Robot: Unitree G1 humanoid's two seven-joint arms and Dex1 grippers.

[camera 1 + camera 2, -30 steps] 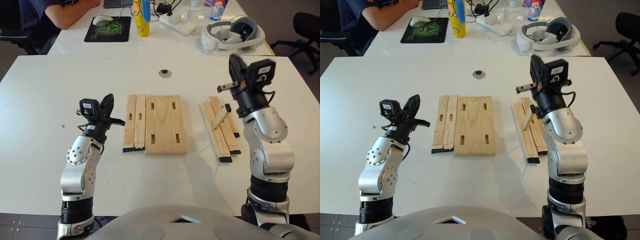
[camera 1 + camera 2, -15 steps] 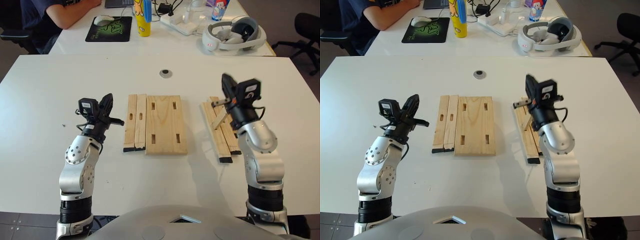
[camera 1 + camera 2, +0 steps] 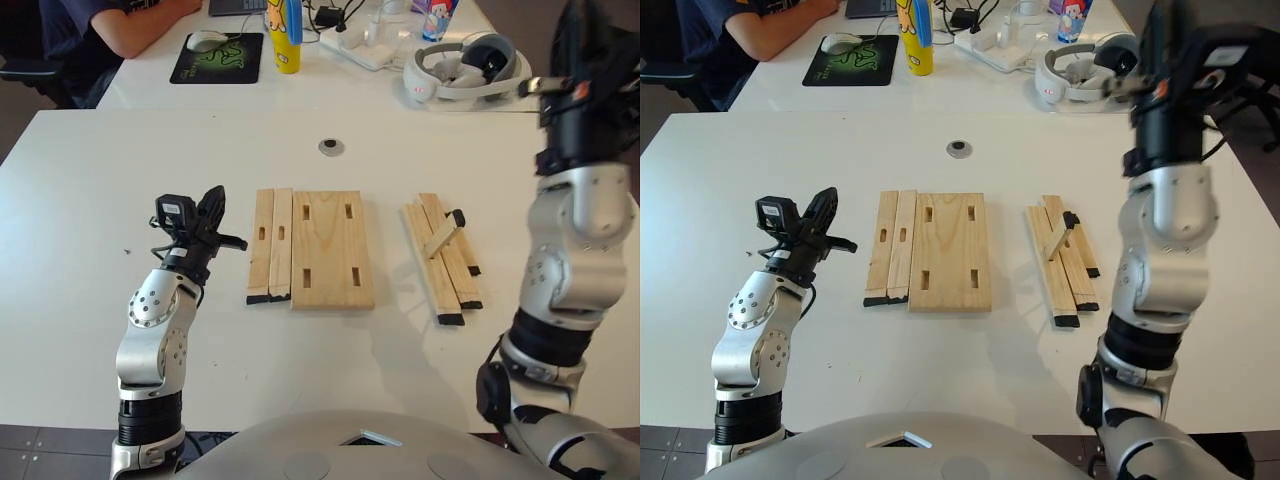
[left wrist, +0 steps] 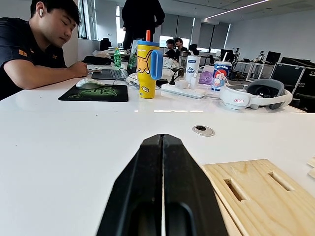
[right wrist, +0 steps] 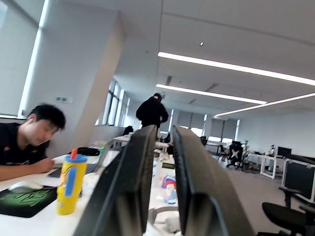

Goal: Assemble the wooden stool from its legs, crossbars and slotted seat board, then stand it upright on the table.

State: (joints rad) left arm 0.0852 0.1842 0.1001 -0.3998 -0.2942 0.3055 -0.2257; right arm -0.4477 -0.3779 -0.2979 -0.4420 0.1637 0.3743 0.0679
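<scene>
2 silver rounded arms (image 3: 150, 330), black wedge-shaped tools (image 4: 162, 141).

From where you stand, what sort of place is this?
Most likely an open-plan office. The wooden stool parts lie on a white table; the next desk holds a mouse pad and a headset; ceiling strip lights and a swivel chair show behind.

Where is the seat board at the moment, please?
In the left eye view the seat board lies flat in the middle of the table, with two slotted slats close along its left edge and the bundle of sticks apart on its right.
</scene>
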